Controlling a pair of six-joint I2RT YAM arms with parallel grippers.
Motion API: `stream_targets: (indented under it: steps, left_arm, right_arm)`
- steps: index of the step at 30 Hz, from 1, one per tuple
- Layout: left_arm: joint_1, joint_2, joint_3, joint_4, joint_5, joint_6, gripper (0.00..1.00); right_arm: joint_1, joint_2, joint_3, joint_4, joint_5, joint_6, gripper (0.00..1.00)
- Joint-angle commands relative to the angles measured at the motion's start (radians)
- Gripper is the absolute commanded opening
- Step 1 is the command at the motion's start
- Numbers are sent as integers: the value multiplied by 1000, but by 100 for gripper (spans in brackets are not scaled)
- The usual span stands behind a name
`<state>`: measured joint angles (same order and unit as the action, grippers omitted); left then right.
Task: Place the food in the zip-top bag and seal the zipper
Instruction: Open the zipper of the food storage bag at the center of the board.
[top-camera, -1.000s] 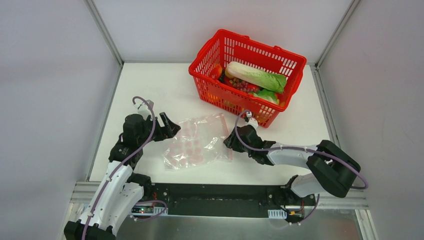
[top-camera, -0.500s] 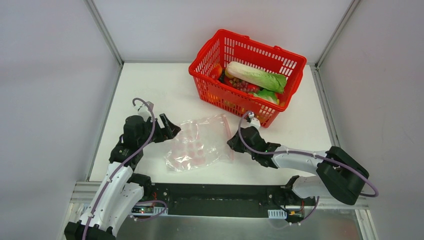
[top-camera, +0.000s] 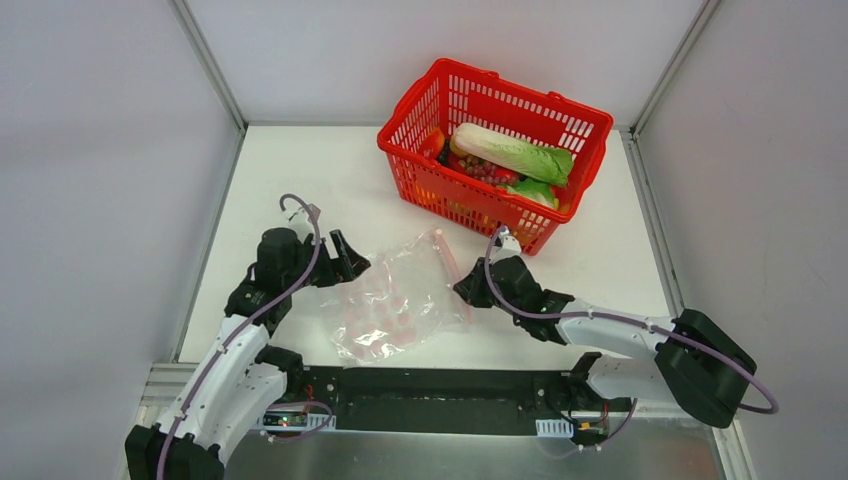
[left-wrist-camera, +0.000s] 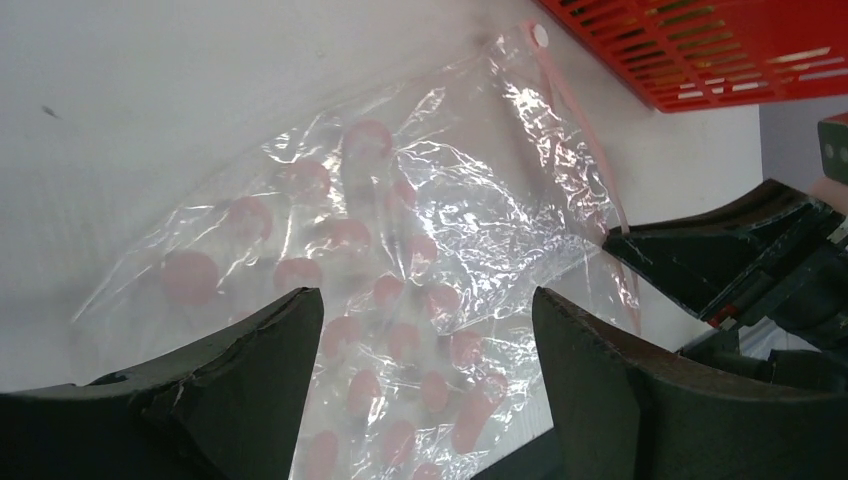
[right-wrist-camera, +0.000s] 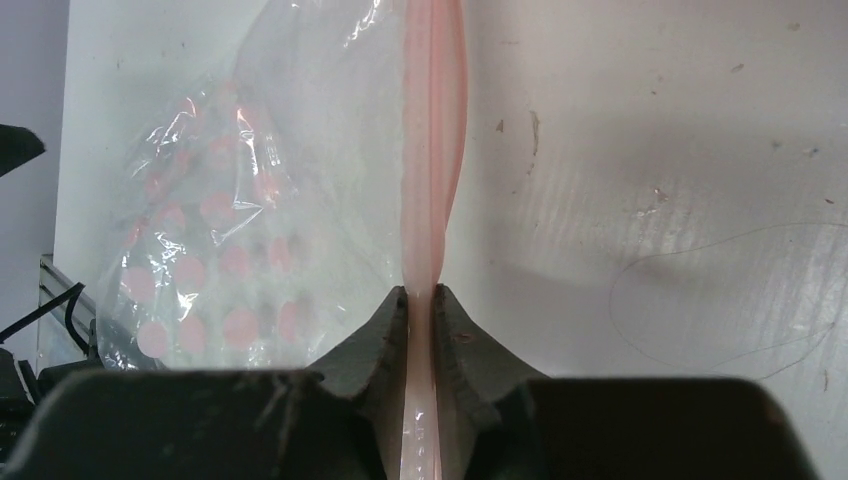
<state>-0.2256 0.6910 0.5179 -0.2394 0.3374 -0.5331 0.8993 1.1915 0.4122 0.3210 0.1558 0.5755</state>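
Observation:
The clear zip-top bag (top-camera: 395, 295) with pink spots lies on the white table between my arms. Its pink zipper (right-wrist-camera: 432, 150) runs along the right edge, and my right gripper (right-wrist-camera: 420, 295) is shut on that strip. In the top view the right gripper (top-camera: 470, 288) sits at the bag's right edge. My left gripper (top-camera: 345, 262) is at the bag's left corner, open, with the spotted bag (left-wrist-camera: 400, 260) showing between and beyond its fingers. The food lies in the red basket: a long pale-and-green cabbage (top-camera: 512, 152) on top, red and orange pieces beneath.
The red plastic basket (top-camera: 580, 120) stands at the back right of the table, close behind the right gripper. Grey walls enclose the table on three sides. A black rail runs along the near edge.
The right gripper has closed on the zipper strip and lifted the bag's right edge slightly. The left gripper has barely moved, still at the bag's left corner.

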Motion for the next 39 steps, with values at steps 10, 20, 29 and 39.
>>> stream_targets:
  steps: [10,20,29,39]
  left_arm:
    - [-306,174,-5,208,-43,-28,77]
    - [-394,212,-101,266,-149,-49,75]
    - [-395,320,-120,303,-209,-67,68]
    - [-395,338,-124,293,-218,-50,63]
  right_arm:
    - [9,59,-5,0,81,49,18]
    - [10,50,-54,114,35,90,27]
    - [9,54,-85,189,-18,137,37]
    - [-1,54,-85,237,-30,167,42]
